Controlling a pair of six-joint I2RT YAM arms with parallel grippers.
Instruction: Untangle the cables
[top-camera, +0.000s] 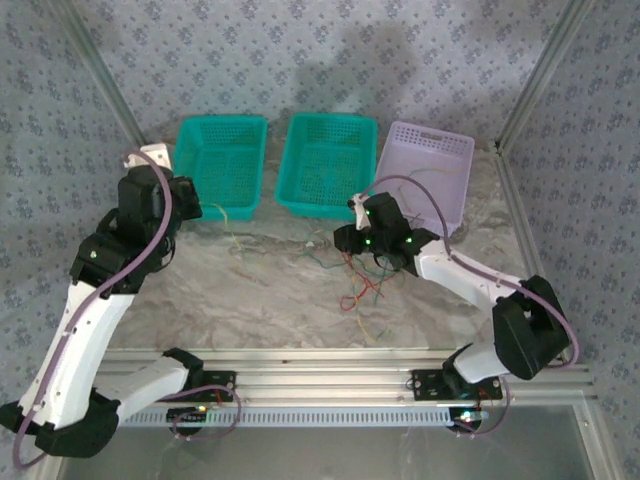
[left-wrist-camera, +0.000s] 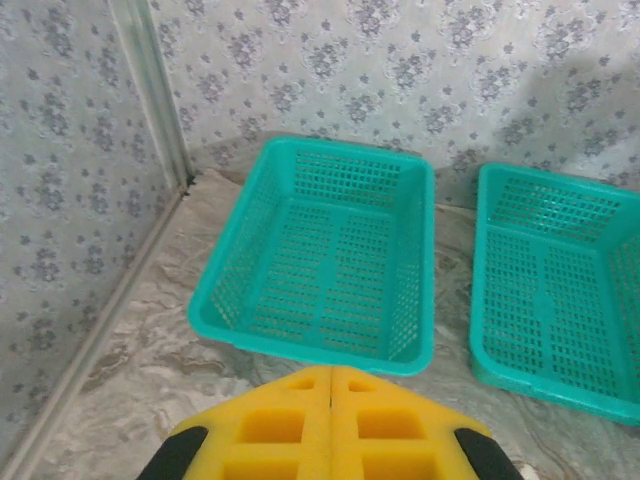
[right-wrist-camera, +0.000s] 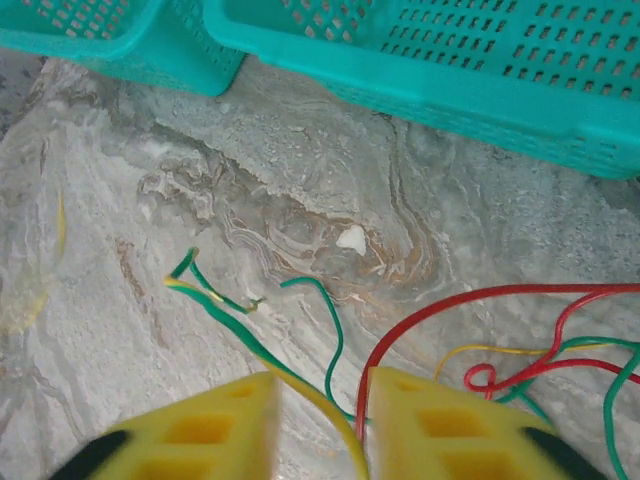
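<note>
The cables (top-camera: 358, 280) lie in a loose tangle of red, green and yellow wires on the marble table in front of the baskets. My right gripper (top-camera: 347, 240) hovers low over the tangle's far end. In the right wrist view my right gripper (right-wrist-camera: 322, 385) stands open. A green-and-yellow wire (right-wrist-camera: 235, 330) runs through the gap between its yellow fingers without being clamped. A thin green wire (right-wrist-camera: 336, 330) and a red wire (right-wrist-camera: 450, 305) curve just beyond the tips. My left gripper (left-wrist-camera: 331, 372) is shut on a thin yellow wire, hanging before the left teal basket (left-wrist-camera: 300, 340).
Two teal baskets (top-camera: 222, 122) (top-camera: 330, 120) and a purple basket (top-camera: 432, 140) line the back of the table. A lone yellow wire (top-camera: 228, 214) hangs from my left gripper by the left basket. Aluminium frame posts (left-wrist-camera: 150, 90) mark the corners, and a rail (top-camera: 320, 380) runs along the front.
</note>
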